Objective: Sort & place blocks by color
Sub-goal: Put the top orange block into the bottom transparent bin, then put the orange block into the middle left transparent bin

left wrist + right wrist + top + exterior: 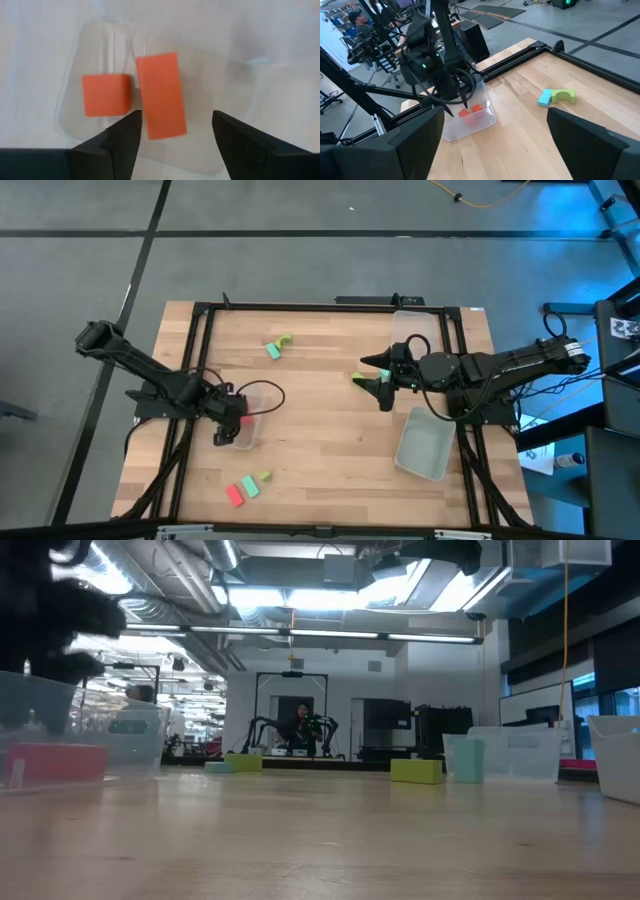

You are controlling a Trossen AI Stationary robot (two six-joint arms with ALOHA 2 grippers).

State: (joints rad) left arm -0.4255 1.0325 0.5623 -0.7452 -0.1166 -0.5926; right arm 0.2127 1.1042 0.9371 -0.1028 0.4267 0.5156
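Your left jaws (172, 137) stand apart over a clear tray (75, 90) with nothing gripped between them: the long red block (160, 95) lies loose on the tray floor just ahead of the gap, and a shorter red block (106, 94) sits right beside it, touching or nearly so. In the right wrist view both reds show inside that tray, under the left jaws. Judging by that, red is two-thirds done; the third red block (234, 495) lies on the table well back from your left jaws, toward the near edge, with a teal block (250, 487) and a small yellow-green block (265, 476) just beside it. Your right jaws (378, 380) are wide open and hold nothing; a yellow-green block (358, 377) lies on the table just off their tips. Farther out, toward the far edge of the table, a teal block (545, 97) lies against a yellow-green arch-shaped block (564, 95). A second clear tray (423, 445) sits beside the right arm and a third (412, 328) on its other side; you can't tell from here whether either holds anything, so count the greens and teals as unsorted. As for pose, the left arm reaches in from its side, wrist pointed down into the tray; the right arm stretches high across the table, jaws pointing toward the middle.
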